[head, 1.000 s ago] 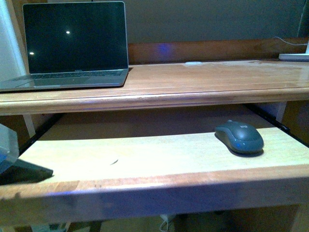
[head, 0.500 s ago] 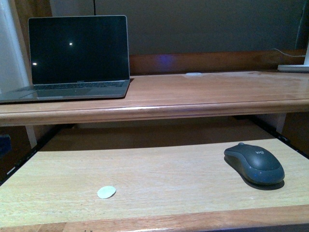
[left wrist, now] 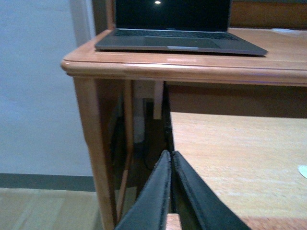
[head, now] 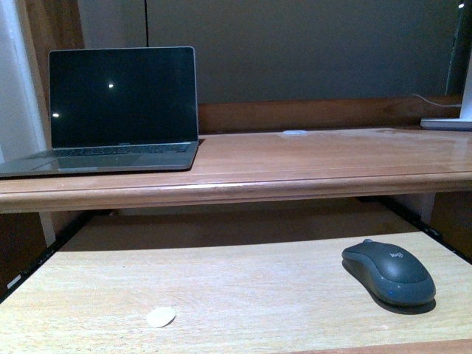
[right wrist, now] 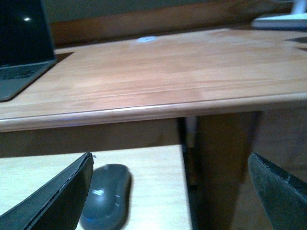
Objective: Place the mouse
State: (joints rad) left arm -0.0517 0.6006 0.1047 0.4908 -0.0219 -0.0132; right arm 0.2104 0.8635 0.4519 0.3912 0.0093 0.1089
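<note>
1. Two grippers are showing only in the wrist views. The left gripper point(left wrist: 170, 155) is keeping its fingers pressed together on nothing, near the left end of the tray point(head: 243, 287). The right gripper point(right wrist: 170, 158) is standing spread wide and empty.
2. The mouse point(head: 389, 271) is lying on the right side of the tray, below the counter point(head: 317, 158) and well apart from the laptop point(head: 122, 103) at far left. In the right wrist view the mouse point(right wrist: 106, 194) is sitting inside the spread, just beside one finger and seemingly not touched.
3. Over the last second the front view has been shifting. The laptop is sitting lower in the picture, the tray's near lip is dropping out of view, and a dark shape at the near left is no longer showing. The mouse is looming larger but seems unmoved, like the white disc point(head: 161, 317).
4. Judging from this, only the robot is repositioning, and the mouse is still waiting to be grasped, most likely by the right gripper.
</note>
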